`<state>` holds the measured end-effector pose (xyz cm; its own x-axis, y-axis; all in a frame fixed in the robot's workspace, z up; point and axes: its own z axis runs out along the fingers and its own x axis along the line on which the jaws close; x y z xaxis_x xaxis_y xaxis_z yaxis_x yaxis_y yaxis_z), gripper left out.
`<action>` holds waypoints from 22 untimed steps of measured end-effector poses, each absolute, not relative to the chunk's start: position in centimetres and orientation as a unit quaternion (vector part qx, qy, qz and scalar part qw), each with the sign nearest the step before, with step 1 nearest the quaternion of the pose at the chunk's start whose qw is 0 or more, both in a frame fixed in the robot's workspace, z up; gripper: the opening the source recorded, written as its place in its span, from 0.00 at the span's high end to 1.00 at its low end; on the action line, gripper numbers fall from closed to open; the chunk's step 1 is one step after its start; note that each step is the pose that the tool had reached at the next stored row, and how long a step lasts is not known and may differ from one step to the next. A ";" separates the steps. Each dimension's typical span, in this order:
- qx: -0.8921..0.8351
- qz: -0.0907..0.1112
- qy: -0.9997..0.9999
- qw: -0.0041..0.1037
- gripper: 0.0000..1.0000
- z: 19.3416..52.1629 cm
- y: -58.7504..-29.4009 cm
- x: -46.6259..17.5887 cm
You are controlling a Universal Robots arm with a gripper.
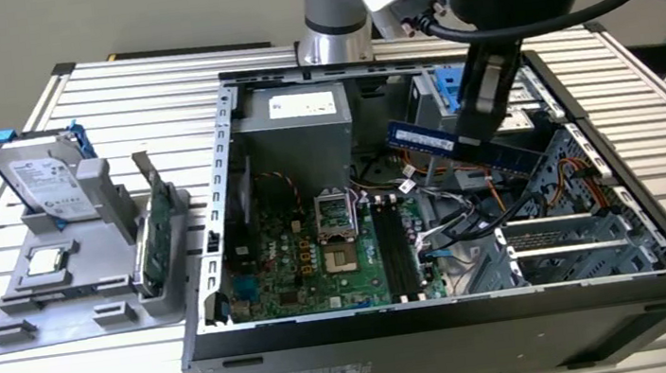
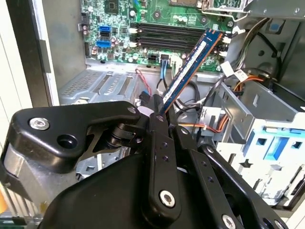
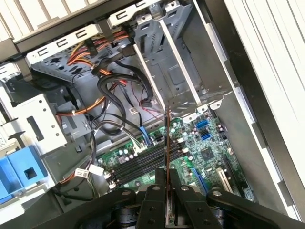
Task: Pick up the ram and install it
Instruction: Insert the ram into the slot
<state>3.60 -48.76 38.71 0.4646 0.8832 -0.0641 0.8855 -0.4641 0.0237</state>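
One ram [image 2: 190, 67] sat pinched in gripper [image 2: 159, 112], long axis lying across it; slots [image 2: 162, 33] lay beyond one end, apart.

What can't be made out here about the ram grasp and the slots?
- Gripped middle of the ram: second wrist view, hidden between the fingers of the hand.
- Ram's notch and contacts: edge-on in the first wrist view, too small in the exterior view.
- Latch state of the memory slots: too small in the exterior view.
- Upper arm: cut off by the exterior view's top edge.
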 end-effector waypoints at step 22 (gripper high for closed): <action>0.895 -0.023 0.445 0.025 1.00 38.7 -48.8 3.6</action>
